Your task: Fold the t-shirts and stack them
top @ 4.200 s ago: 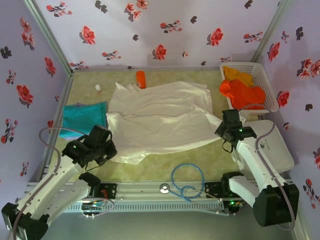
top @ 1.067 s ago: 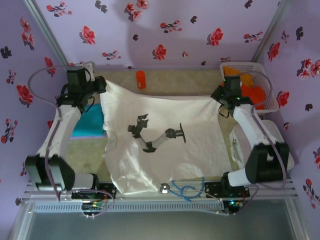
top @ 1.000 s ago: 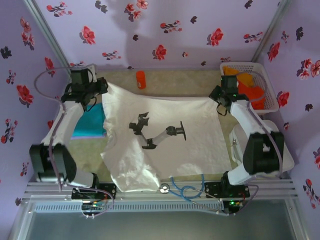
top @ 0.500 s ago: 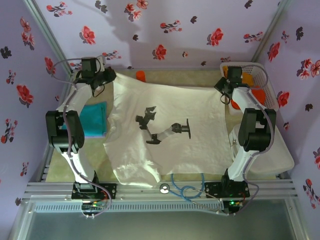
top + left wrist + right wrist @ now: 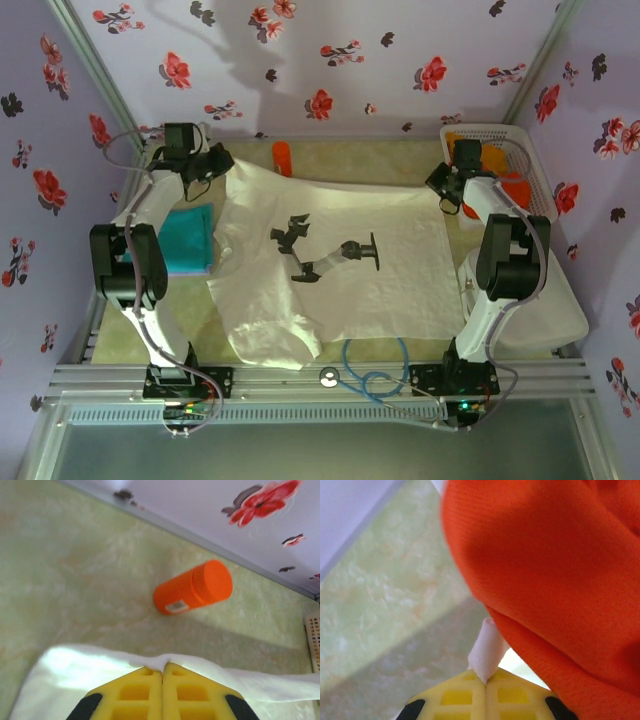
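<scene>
Lowered since a half-second ago, the large white cloth t-shirt (image 5: pixel 400 280) is clenched by left gripper (image 5: pixel 162 672) and right gripper (image 5: pixel 486 680); the right's sliver-thin pinch could slip.

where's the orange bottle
In the top view the orange bottle lies by the back wall, left of centre, just beyond the white shirt and right of the left gripper.

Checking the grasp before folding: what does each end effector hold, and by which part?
Both are shut on the white t-shirt: the left end effector pinches its far left corner, the right end effector its far right corner.
</scene>
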You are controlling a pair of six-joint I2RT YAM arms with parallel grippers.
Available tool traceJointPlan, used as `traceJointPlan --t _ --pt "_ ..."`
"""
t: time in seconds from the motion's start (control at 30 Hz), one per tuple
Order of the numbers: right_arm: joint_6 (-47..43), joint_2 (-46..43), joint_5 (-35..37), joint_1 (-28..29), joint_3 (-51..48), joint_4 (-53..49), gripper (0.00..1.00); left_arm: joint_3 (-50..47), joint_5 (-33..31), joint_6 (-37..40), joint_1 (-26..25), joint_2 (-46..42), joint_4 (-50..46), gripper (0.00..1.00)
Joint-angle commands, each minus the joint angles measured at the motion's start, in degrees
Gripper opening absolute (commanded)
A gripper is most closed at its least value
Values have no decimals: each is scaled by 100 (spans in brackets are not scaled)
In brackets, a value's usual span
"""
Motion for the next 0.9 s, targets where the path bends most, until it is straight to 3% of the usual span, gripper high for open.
traceJointPlan --t 0.0,0.33,0.87 --pt "-38 -351 16 -37 -156 -610 0 -256 173 -466 -52 -557 -398 0" --pt "-122 -768 83 -37 -565 -974 0 -830 183 -799 -178 -1490 -1240 0" --pt "-259 -948 306 -46 -962 -1243 0 -2027 417 -1316 -199 -2369 -1093 0"
